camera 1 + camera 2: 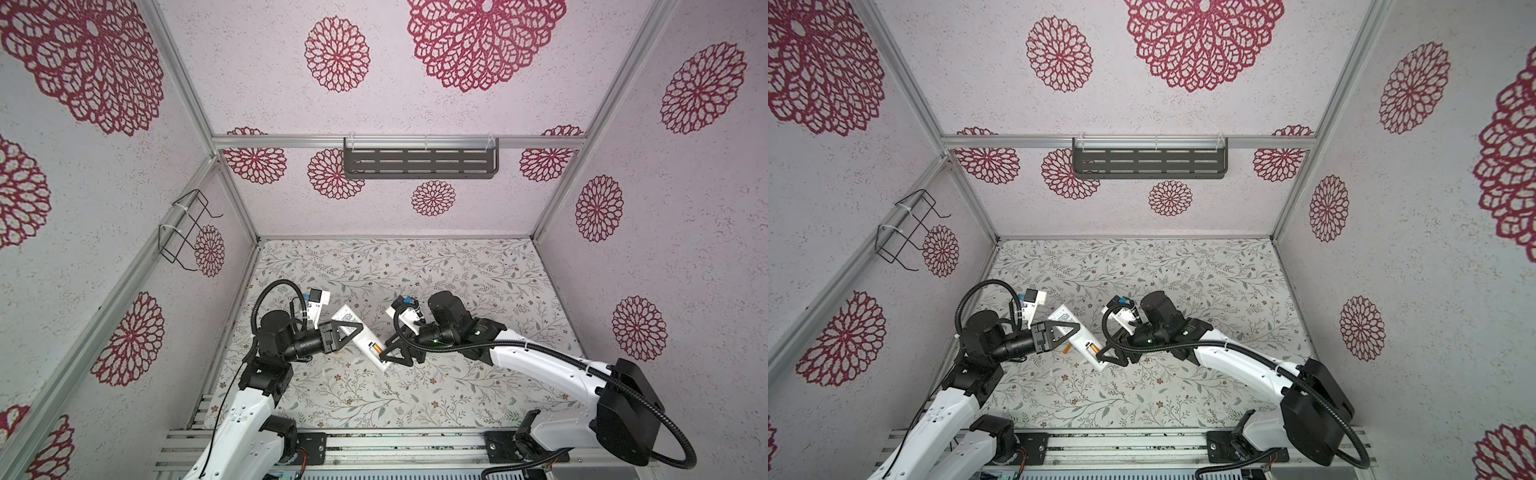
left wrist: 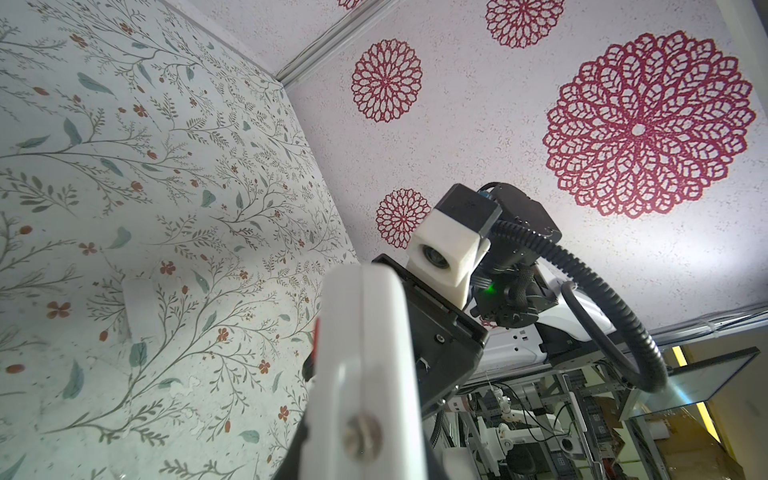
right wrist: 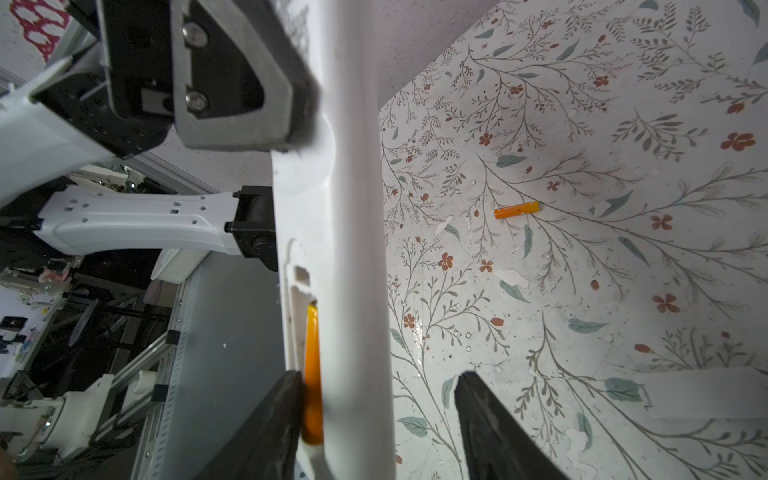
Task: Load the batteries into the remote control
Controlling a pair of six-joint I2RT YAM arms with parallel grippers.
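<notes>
Halfway there, I reckon. The right gripper (image 3: 379, 374) has its jaws spread either side of the long slim white plastic remote control (image 3: 357, 208), with one finger nudging a small orange cylinder battery (image 3: 311, 353) in the open bay. The left gripper (image 1: 353, 329) pinches the remote up off the floral table (image 3: 582, 291). Further off, the second orange battery (image 3: 516, 210) lies loose, not yet loaded.

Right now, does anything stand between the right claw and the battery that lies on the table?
No. The remote control, gripped by the left claw, sits between the right claw's jaws; that battery lies off to the side, in clear view.
</notes>
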